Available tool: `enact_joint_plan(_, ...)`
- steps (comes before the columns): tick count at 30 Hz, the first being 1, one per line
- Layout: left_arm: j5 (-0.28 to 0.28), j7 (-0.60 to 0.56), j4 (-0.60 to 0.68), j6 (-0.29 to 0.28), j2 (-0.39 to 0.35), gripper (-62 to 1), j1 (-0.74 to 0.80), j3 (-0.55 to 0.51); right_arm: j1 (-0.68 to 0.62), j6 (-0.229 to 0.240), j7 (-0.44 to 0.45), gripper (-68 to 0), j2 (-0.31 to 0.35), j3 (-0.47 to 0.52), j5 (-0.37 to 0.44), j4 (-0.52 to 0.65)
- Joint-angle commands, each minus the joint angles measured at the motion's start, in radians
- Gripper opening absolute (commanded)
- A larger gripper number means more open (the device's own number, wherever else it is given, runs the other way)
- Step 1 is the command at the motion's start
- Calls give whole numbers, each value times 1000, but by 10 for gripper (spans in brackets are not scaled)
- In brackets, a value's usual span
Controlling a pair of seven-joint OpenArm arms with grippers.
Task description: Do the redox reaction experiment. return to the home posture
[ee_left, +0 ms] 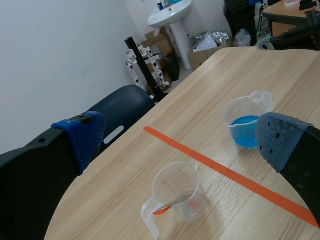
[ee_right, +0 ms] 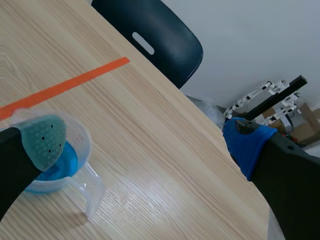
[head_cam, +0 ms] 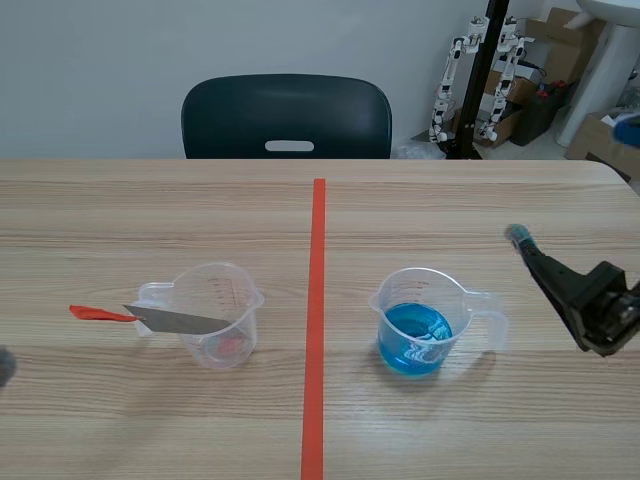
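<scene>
On the table (head_cam: 150,200), the clear beaker (head_cam: 218,328) stands left of the orange-red tape line (head_cam: 316,320), toward the near edge. A grey metal strip (head_cam: 180,321) with a red end leans on its rim, pointing at the left edge. Red graduation marks show on its wall, but they are too small to read. The beaker of blue liquid (head_cam: 422,335) stands right of the line. The left gripper (ee_left: 180,137) and right gripper (ee_right: 147,140) both have their jaws wide apart and hold nothing. A dark chair (head_cam: 286,117) stands at the far edge.

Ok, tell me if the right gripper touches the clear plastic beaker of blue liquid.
Apart. Scene view shows bare table between the right gripper and the beaker.
</scene>
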Motion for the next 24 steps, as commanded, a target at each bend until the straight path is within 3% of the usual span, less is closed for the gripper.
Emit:
enact_joint_plan(1,-14,25,14,-6,-9,14,-28,5,9,-19,-7,4,15,-5,26,35)
enact_joint_plan(5,-14,53,13,-51,-43,14,-54,5,10,-49,-89,4,35,-24,76,102)
enact_joint_plan(9,-14,58,13,-54,-59,14,-55,6,9,-80,-160,4,77,-34,149,151)
enact_joint_plan(12,-14,57,13,-54,-59,14,-55,7,10,-119,-162,4,103,-41,178,166)
enact_joint_plan(18,-14,57,13,-55,-59,14,-55,7,10,-127,-168,4,156,-68,196,171)
enact_joint_plan(24,-14,57,13,-55,-59,14,-55,7,0,-183,-186,4,220,-101,195,171)
